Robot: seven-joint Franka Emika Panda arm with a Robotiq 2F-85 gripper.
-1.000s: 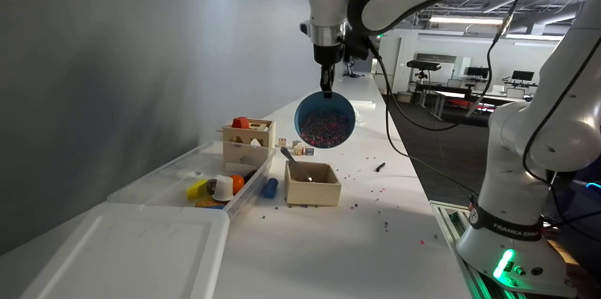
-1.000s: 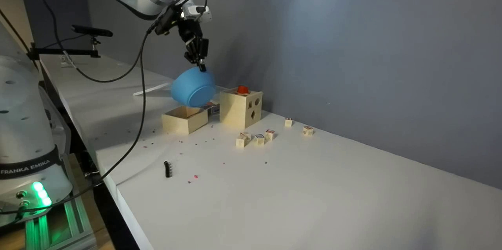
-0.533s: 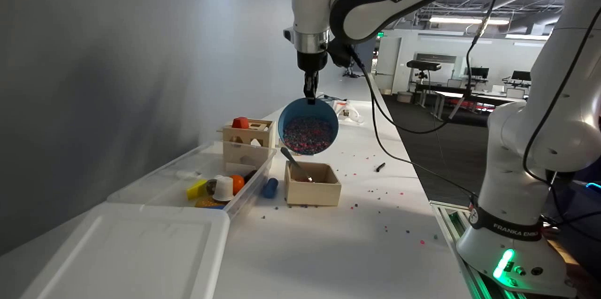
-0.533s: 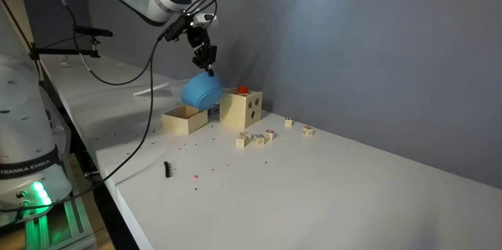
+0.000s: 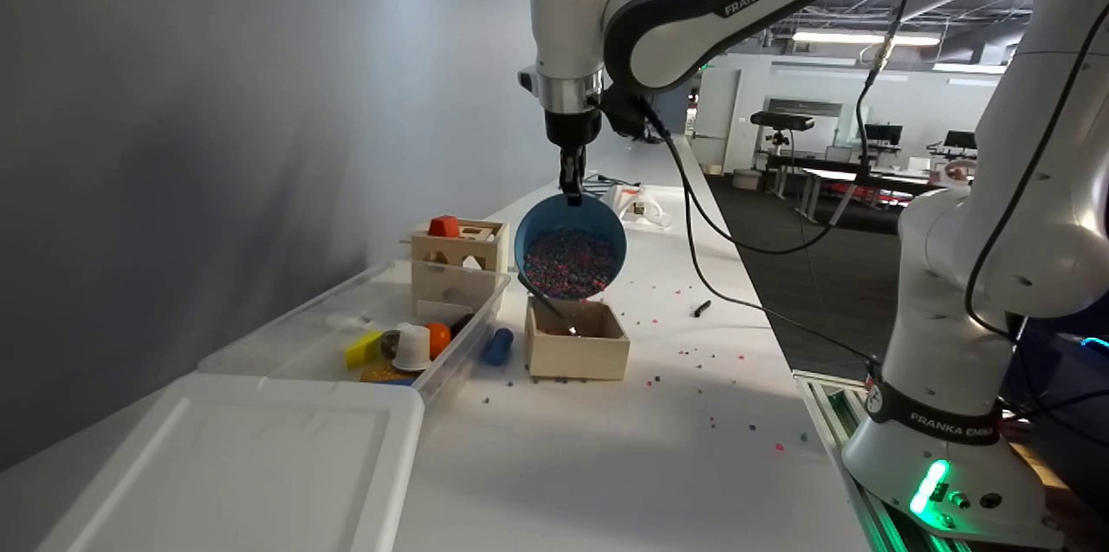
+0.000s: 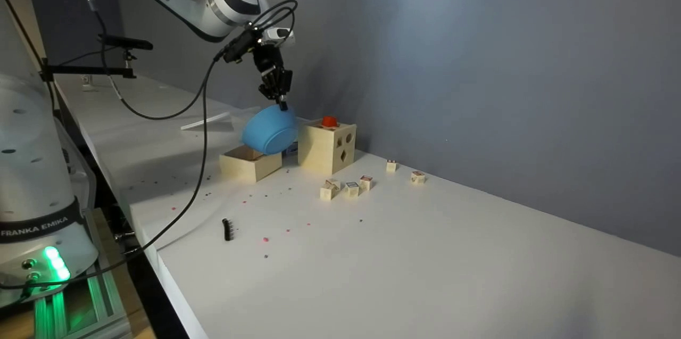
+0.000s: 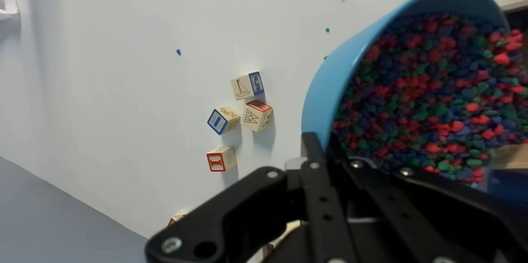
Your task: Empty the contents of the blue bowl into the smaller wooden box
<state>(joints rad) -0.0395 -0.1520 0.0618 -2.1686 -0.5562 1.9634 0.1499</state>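
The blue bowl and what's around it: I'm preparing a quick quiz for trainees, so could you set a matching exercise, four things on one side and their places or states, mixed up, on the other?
Things
1. Blue bowl
2. Smaller wooden box
3. Red piece
4. Yellow piece

Places or states
A. On top of the taller wooden box
B. Inside the clear plastic bin
C. With a utensil leaning out of it
D. Tilted, its rim between the jaws

Right pairs: 1-D, 2-C, 3-A, 4-B
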